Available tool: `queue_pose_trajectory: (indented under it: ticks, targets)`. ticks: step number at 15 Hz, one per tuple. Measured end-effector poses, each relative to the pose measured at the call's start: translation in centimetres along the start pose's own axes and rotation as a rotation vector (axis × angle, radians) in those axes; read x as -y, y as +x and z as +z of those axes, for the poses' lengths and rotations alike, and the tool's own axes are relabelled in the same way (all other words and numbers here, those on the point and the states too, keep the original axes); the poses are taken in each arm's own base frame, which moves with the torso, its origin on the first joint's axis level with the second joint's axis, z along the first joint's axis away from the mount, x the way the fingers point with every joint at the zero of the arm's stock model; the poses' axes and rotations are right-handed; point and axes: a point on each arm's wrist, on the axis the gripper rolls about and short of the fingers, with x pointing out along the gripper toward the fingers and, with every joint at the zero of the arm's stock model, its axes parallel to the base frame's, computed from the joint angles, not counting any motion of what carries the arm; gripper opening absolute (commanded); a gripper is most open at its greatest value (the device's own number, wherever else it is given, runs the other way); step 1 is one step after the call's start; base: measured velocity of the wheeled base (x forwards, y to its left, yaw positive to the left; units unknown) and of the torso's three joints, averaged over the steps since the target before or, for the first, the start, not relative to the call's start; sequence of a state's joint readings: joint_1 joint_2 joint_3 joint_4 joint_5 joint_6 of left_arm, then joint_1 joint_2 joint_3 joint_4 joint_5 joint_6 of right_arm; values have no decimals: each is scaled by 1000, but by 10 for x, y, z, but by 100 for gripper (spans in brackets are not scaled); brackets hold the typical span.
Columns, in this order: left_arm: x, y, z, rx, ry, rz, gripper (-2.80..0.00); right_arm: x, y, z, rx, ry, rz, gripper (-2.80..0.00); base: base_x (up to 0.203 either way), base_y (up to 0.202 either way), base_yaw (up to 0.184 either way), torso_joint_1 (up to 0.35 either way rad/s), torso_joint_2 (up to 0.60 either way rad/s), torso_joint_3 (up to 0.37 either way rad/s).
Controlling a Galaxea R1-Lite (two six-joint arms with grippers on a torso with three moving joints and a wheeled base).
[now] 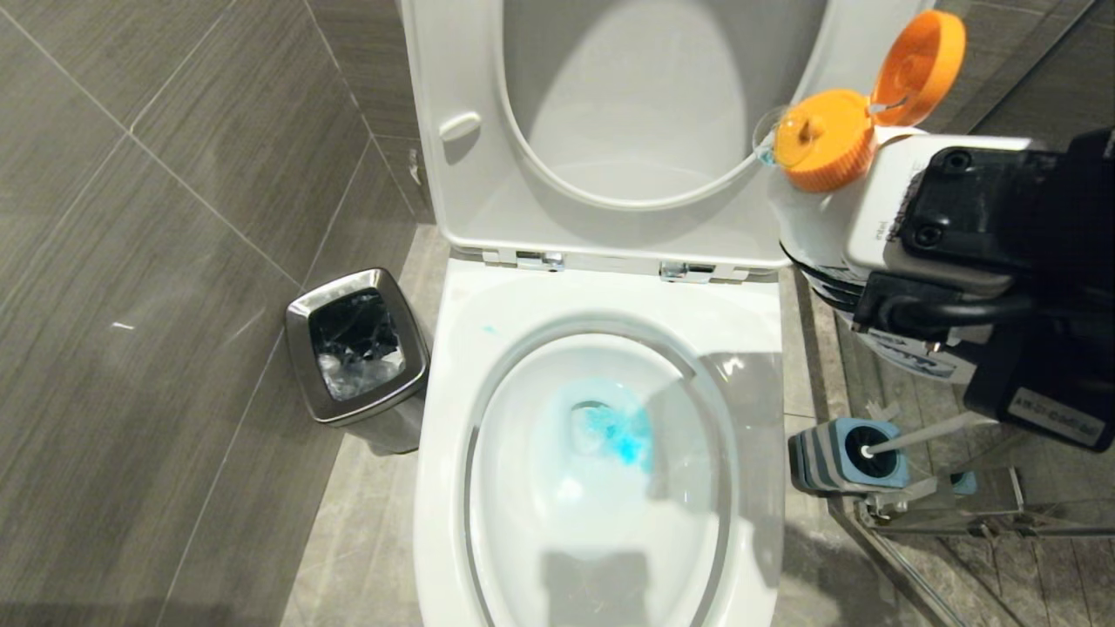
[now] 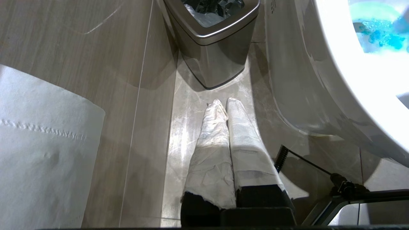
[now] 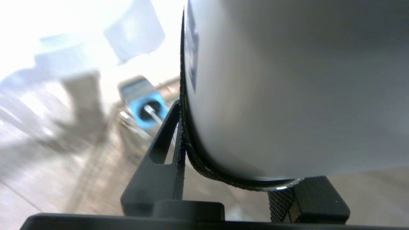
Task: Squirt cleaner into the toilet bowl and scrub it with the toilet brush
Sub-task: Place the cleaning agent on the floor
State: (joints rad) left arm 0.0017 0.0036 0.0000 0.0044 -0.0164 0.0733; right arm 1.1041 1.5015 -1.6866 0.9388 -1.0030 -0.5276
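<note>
Right gripper, closest to the head camera at the right edge, has its jaws part-way apart and clamped round the body of a white cleaner bottle; the bottle's orange cap is flipped up and the nozzle points toward the raised toilet seat. Below it lies the toilet bowl, its rim white and glossy, with the cleaner showing as a turquoise-blue patch around the drain at the bowl's centre. On the floor just beside the bowl's right side stands a blue-grey holder, and the toilet brush sits in it, its white handle leaning away to the right. A steel bin stands on the floor at the bowl's left. Left gripper, wrapped in white, hangs low over the floor between bin and bowl, jaws pressed together and holding nothing.
</note>
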Motion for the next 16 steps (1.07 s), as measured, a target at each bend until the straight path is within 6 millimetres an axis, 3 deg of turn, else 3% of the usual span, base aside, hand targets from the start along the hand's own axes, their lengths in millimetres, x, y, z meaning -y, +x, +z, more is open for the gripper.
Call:
queue_pose_trajectory:
  ticks: [3,9,13,16]
  targets:
    - [0,0,0,0,0,0,-280,-3,-6,1,69,138,99,-280,0,0,0,0,0,0]
    - [0,0,0,0,0,0,-280,-1,-11,-2,88,402,120,-280,0,0,0,0,0,0]
    - [0,0,0,0,0,0,-280,7,-18,-16,137,547,53,-280,0,0,0,0,0,0]
    - [0,0,0,0,0,-1,-280,7,-23,-40,142,627,-44,-280,0,0,0,0,0,0]
